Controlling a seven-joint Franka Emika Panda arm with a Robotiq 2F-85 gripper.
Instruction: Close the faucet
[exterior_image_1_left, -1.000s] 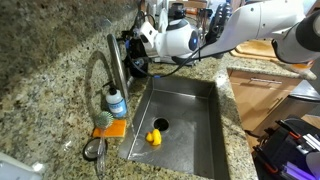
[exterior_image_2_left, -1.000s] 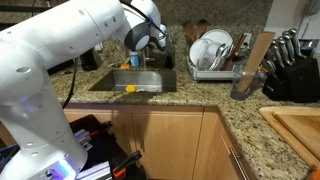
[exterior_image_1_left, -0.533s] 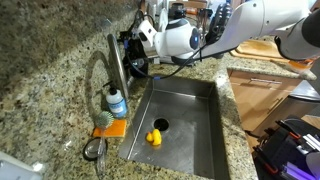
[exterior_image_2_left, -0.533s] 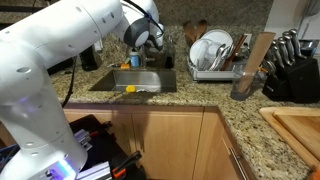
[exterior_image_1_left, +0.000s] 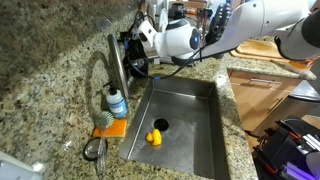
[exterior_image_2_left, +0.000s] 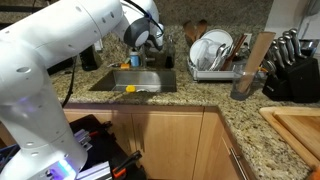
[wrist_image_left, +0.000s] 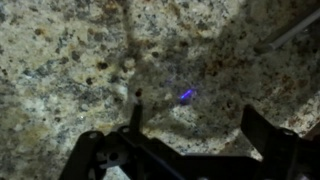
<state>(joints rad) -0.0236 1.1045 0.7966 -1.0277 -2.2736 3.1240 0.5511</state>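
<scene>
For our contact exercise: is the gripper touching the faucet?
Cannot tell. In an exterior view the gripper sits beside the faucet, boundary unclear; wrist view shows only granite between open fingers.

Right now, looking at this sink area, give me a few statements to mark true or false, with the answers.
1. A yellow toy lies in the sink. True.
2. The soap bottle stands inside the basin. False: it stands on the counter beside the faucet.
3. The gripper grips the yellow toy. False: in the wrist view its fingers are apart over bare granite.
4. Plates stand in a dish rack. True.
</scene>
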